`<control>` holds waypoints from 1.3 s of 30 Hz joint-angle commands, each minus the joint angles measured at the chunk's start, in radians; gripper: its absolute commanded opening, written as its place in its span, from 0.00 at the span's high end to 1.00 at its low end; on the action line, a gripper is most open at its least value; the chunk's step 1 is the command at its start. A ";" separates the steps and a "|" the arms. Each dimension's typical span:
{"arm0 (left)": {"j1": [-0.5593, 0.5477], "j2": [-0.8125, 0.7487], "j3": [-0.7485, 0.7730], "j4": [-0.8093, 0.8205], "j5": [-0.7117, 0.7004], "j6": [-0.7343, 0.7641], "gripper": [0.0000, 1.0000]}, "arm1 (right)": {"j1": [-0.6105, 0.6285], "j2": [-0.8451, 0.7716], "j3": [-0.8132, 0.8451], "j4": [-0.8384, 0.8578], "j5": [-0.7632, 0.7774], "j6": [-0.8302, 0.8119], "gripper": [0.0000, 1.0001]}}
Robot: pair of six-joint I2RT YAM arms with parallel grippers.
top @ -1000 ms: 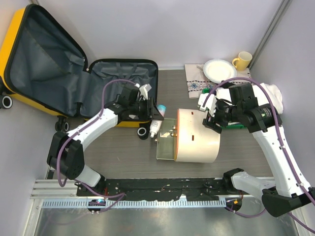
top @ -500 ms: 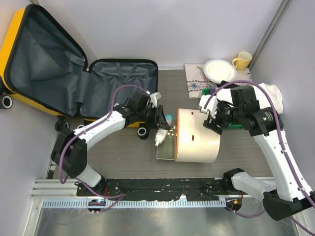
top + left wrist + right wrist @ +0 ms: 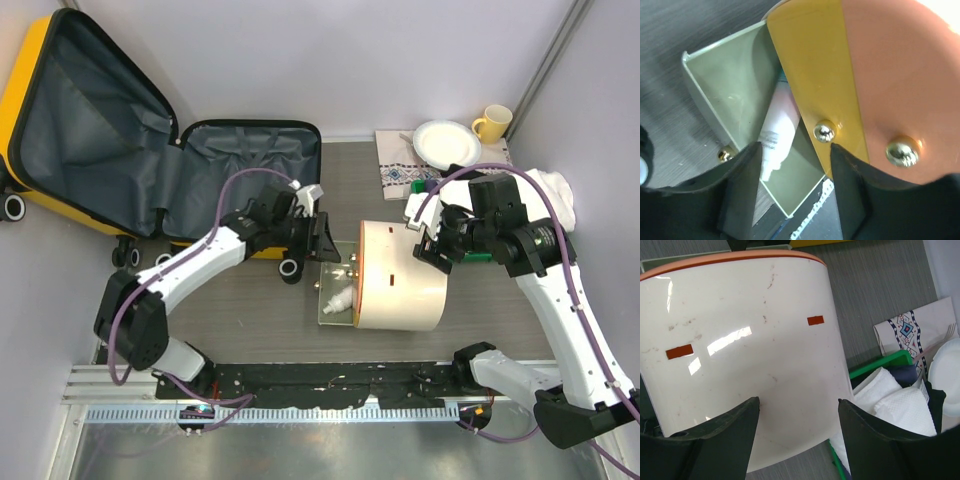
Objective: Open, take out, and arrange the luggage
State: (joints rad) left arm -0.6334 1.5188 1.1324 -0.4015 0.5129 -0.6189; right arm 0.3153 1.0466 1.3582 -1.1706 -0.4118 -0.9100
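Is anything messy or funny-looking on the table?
The white tube lies slanted in the green tray, its far end hidden behind the orange end of the big cream cylinder, which lies on its side. Nothing looks spilled or broken.

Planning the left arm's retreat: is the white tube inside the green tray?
Inside. The white tube lies in the green tray, beside the cream cylinder.

One luggage (image 3: 100, 130); one tray (image 3: 725, 85); one tube (image 3: 780, 130); one plate (image 3: 445, 140); one mug (image 3: 492, 122).
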 commanded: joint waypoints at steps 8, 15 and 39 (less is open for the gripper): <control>0.126 -0.148 -0.123 0.026 -0.019 0.220 1.00 | 0.001 0.038 -0.073 -0.259 0.107 -0.024 0.29; 0.045 -0.051 -0.174 0.087 -0.091 0.263 1.00 | 0.001 0.036 -0.077 -0.255 0.097 -0.015 0.29; -0.094 0.098 -0.235 0.716 0.237 0.119 0.66 | 0.001 0.026 -0.102 -0.239 0.085 0.007 0.29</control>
State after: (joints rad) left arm -0.7071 1.6894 0.9283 0.0940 0.6090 -0.4858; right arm 0.3153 1.0271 1.3350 -1.1488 -0.4149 -0.8913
